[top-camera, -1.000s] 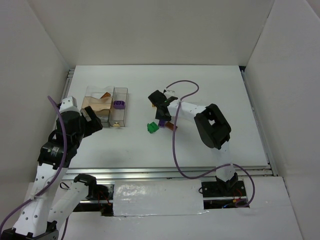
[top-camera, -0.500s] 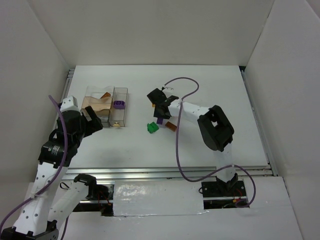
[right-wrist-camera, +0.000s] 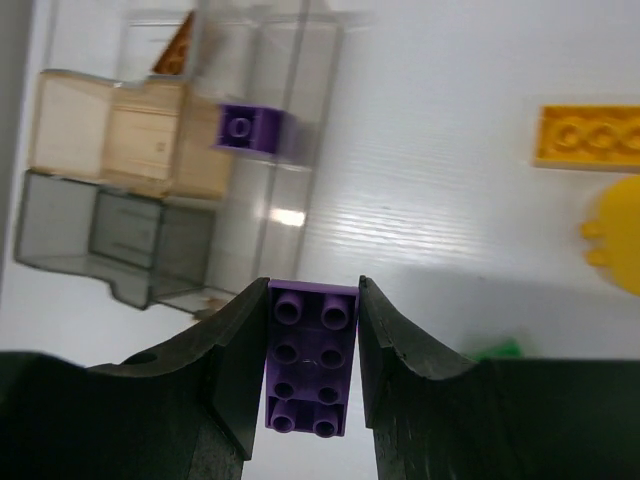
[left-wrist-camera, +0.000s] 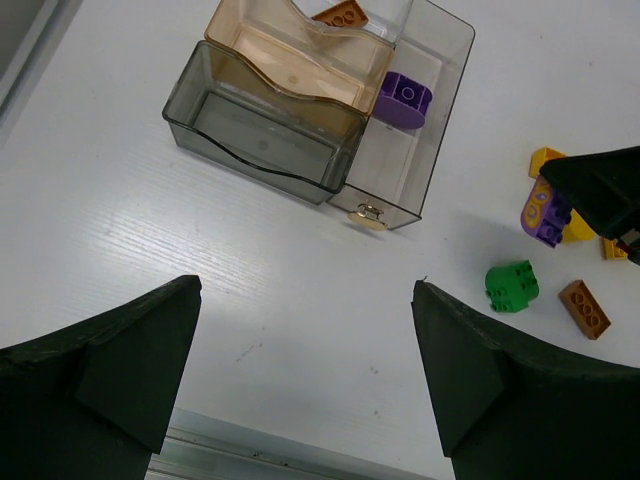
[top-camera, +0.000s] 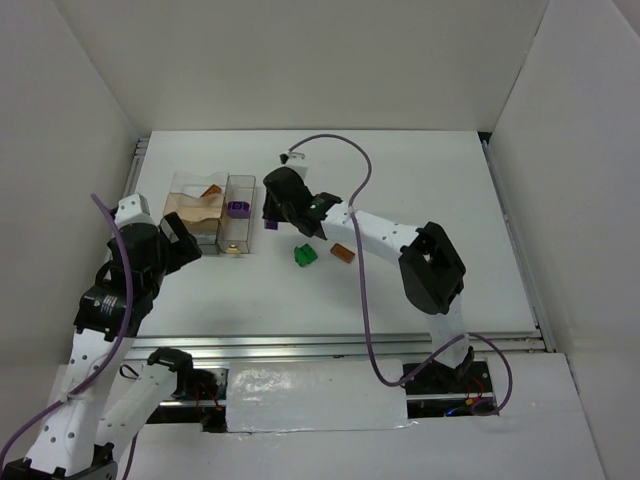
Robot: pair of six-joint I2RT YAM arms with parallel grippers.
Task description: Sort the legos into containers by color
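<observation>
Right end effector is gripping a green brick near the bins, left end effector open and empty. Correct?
No: the right end effector grips a purple brick, not a green one; the right wrist view shows it. Near the bins, left end effector open and empty: correct.

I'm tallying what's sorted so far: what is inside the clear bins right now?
The narrow bin holds one purple brick. The wider bin shows an orange brick at its far end; its near grey part looks bare. The tinted tan part may hide anything beneath it.

A robotics lab cell: white walls (top-camera: 300,60) enclose a white table (top-camera: 430,190) with an aluminium rail (top-camera: 300,347).
</observation>
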